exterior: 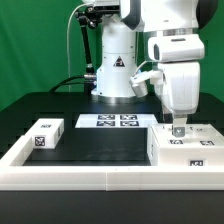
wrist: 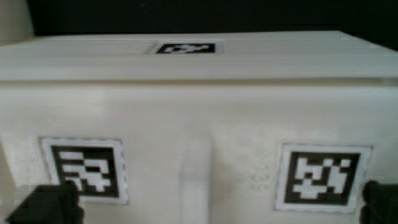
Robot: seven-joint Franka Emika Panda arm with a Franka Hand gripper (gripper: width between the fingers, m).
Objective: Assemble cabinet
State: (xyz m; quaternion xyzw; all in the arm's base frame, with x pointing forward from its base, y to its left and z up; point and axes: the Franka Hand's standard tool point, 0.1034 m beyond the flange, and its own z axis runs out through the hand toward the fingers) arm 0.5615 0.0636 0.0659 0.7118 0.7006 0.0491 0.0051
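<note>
Two white parts, boxy cabinet body (exterior: 186,146), black-and-white square tags (wrist: 86,168), small block (exterior: 45,135) apart

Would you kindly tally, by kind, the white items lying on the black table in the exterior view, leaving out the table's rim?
Cabinet body: 1
Small block: 1
Marker board: 1
Total: 3

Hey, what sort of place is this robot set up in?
Likely a robotics lab bench: a black table with a white rim, a marker board, and tagged white cabinet parts, against a green backdrop.
</note>
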